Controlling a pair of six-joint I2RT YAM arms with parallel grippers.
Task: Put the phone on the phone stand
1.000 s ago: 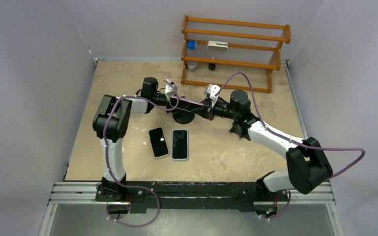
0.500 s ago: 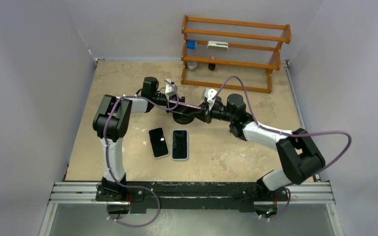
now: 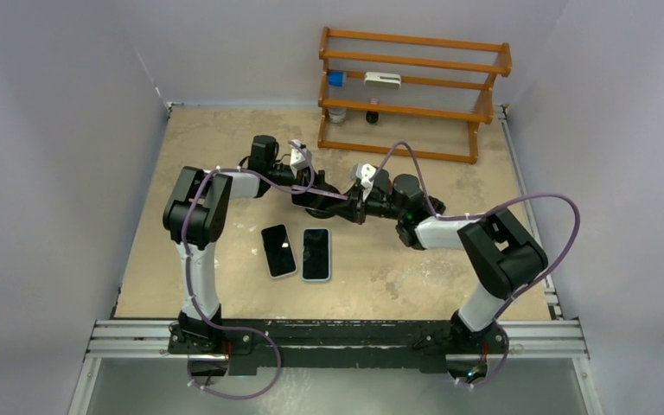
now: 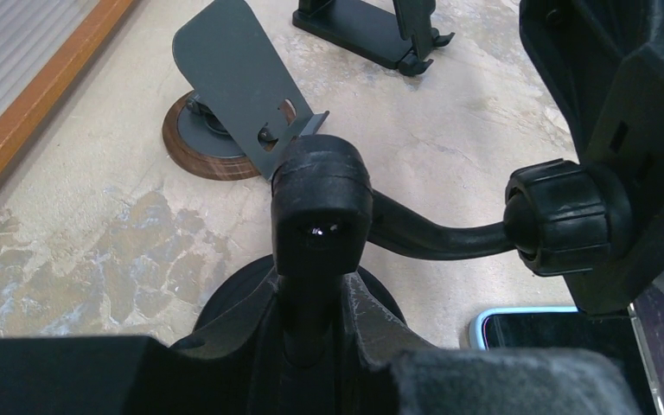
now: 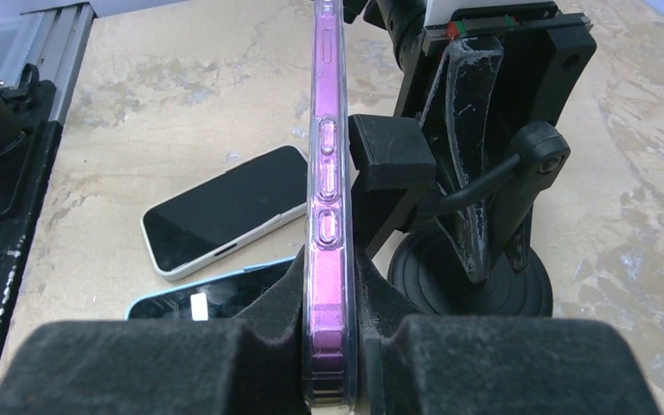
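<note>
The phone [image 5: 326,156] is clamped edge-up in the right gripper [image 5: 328,298], its long axis running sideways, just beside the cradle of the phone stand [image 5: 475,285], whose stem is pinched by the left gripper [image 4: 311,316].

**Three phones, three stands, one rack**

There are three phones: one purple-cased phone [image 5: 327,173] seen edge-on, one black-screened phone with a white rim [image 3: 278,250], and one black-screened phone with a light-blue rim [image 3: 316,254]. The last two lie on the tabletop [image 3: 225,138].

There are also three phone stands: one black plastic stand on a round base [image 5: 501,290], one grey sheet-metal stand on a round brown wooden base [image 4: 233,78], and one flat black stand [image 4: 359,30].

One orange wooden rack [image 3: 415,40] carries one small blue item [image 3: 336,79] and one white item [image 3: 382,79].
</note>
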